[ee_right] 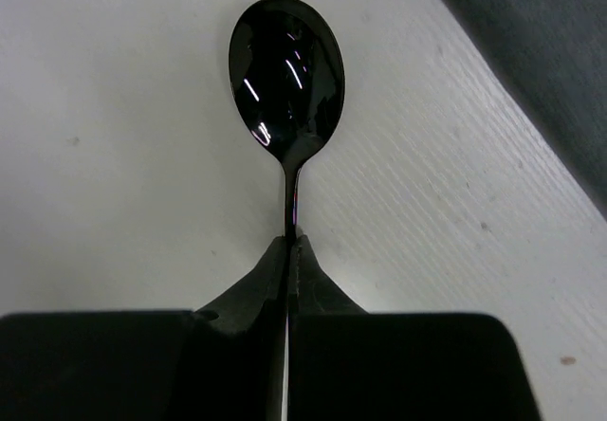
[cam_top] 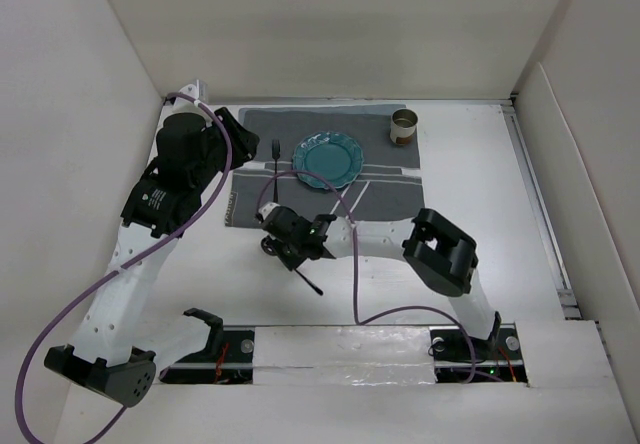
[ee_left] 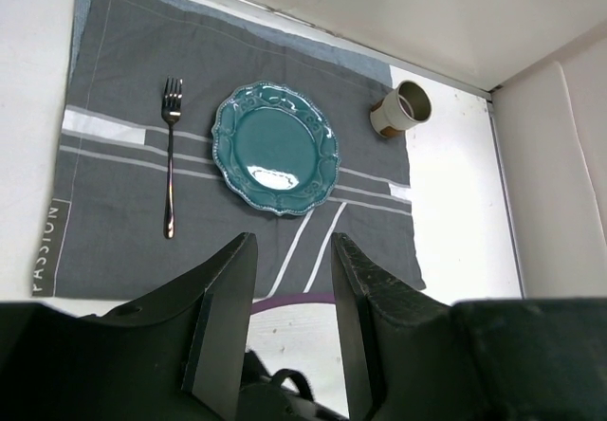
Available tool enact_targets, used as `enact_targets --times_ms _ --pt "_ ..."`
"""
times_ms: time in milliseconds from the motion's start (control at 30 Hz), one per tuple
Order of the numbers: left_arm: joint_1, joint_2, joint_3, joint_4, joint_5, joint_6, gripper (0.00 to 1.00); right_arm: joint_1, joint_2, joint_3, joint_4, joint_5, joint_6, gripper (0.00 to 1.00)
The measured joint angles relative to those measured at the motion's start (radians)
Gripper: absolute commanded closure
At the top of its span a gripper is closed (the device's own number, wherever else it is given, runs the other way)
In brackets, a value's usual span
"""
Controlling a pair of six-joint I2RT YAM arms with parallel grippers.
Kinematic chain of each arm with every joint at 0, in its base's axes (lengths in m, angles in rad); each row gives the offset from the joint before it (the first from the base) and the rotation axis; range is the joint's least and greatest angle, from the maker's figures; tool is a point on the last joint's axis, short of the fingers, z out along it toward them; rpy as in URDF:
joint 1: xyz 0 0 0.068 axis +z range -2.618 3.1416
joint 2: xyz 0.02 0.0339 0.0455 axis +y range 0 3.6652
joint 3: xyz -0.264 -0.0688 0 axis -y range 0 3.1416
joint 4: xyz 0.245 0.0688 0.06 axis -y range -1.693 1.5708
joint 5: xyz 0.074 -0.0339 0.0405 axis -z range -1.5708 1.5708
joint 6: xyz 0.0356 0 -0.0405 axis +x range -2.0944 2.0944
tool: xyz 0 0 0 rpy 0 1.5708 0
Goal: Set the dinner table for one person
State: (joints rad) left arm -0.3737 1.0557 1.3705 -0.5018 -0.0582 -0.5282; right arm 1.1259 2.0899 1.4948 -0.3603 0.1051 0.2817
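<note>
Right gripper (ee_right: 292, 248) pinched tight on spoon (ee_right: 287, 70) handle, bowl out ahead. Dinner table (ee_right: 114, 174) directly under both, bare white; placemat (ee_right: 541, 61) edge just to one side. Left gripper (ee_left: 292, 250) parted, empty, raised by left edge of placemat, well apart from fork (ee_left: 169, 155).

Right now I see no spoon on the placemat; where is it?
Right wrist view: the right gripper pinches the spoon by its handle, over bare table beside the placemat's near edge.

Hidden: spoon (ee_right: 286, 70) handle inside right gripper (ee_right: 292, 243) (bowl clear); placemat (ee_left: 114, 222) near edge behind left gripper (ee_left: 292, 250).
</note>
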Motion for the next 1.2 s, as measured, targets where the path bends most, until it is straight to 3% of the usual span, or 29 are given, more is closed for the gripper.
enact_targets --times_ms 167,333,433,567,833,1133,1200 --pt "0.000 0.000 -0.003 0.031 0.002 0.001 0.65 -0.101 -0.098 -0.027 -0.128 -0.018 0.002 1.00" --pt "0.000 0.001 -0.029 0.085 0.015 0.000 0.65 -0.396 -0.234 0.006 -0.150 -0.031 -0.008 1.00" --pt "0.000 0.001 -0.060 0.115 0.029 0.000 0.65 -0.584 -0.234 0.069 -0.147 -0.025 -0.017 1.00" --pt "0.000 0.001 -0.137 0.166 0.033 0.008 0.66 -0.713 -0.152 0.158 -0.168 -0.043 -0.021 1.00" --pt "0.000 0.002 -0.281 0.196 0.073 0.018 0.66 -0.785 0.074 0.311 -0.218 -0.056 -0.017 1.00" --pt "0.000 0.029 -0.284 0.243 0.102 0.043 0.66 -0.792 0.122 0.308 -0.216 -0.051 0.070 1.00" --pt "0.000 0.050 -0.284 0.244 0.106 0.049 0.66 -0.795 0.129 0.308 -0.208 -0.044 0.085 0.94"
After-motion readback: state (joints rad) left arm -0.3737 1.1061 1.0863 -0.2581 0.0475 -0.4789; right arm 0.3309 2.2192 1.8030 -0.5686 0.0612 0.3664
